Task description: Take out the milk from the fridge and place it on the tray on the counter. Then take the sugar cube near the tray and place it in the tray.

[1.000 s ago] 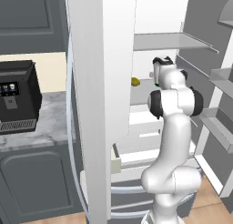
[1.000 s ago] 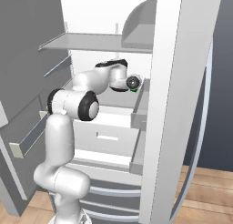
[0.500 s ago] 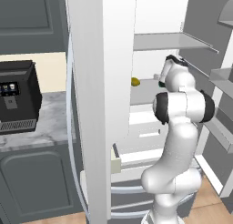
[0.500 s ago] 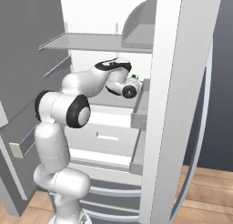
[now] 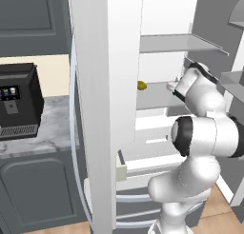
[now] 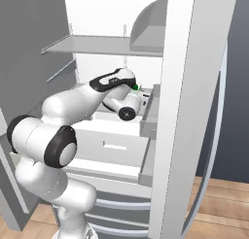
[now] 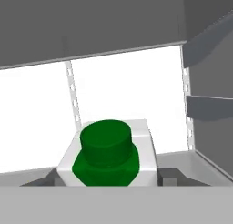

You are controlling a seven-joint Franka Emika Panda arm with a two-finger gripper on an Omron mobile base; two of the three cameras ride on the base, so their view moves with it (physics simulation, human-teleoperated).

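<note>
The milk (image 7: 109, 157), a small white carton with a green top, sits right in front of the hand camera. My gripper (image 7: 109, 178) is shut on it, one dark fingertip (image 7: 49, 178) pressed to each side. From the right base view the hand is deep in the fridge (image 6: 97, 19) over the middle shelf, and a bit of the carton's green (image 6: 136, 87) shows at the gripper (image 6: 138, 91). The carton's base is hidden. The tray and the sugar cube are out of view. A strip of the marble counter (image 5: 50, 128) lies left of the fridge.
The open fridge door (image 5: 102, 109) stands between the counter and the shelves. A yellowish-olive lump (image 5: 141, 85) rests on the middle shelf. White drawers (image 6: 116, 145) jut out below the hand. A black coffee machine (image 5: 16, 102) sits on the counter.
The arm's elbow has swung over and the wrist has turned at the middle shelf. The carton's green patch now shows a little higher and further left than a second ago.
</note>
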